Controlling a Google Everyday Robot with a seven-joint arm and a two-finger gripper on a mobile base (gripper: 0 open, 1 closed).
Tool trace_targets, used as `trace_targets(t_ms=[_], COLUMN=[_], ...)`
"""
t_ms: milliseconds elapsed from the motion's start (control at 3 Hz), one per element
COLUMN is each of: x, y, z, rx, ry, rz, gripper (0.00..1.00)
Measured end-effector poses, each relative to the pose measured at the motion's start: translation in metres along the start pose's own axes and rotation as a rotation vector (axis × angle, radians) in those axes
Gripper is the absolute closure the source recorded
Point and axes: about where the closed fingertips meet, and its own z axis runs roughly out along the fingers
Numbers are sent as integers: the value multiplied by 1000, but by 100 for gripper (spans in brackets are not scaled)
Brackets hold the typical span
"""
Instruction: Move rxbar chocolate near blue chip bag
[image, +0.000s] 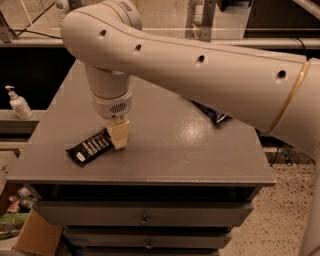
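The rxbar chocolate, a flat black wrapper with white lettering, lies near the front left of the grey table top. My gripper hangs from the large white arm and sits right at the bar's right end, touching or overlapping it. The blue chip bag is mostly hidden behind the arm. Only a dark corner of it shows at the right middle of the table.
The table is the top of a drawer cabinet; its front edge is close to the bar. A white pump bottle stands on a lower shelf at the left. A cardboard box sits on the floor at the lower left.
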Motion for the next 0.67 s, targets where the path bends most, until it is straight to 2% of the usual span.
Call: trace_targets(t_ms=[667], x=[4], y=[8], z=[4], rx=[-12], ry=[9], rz=[15], gripper=[88])
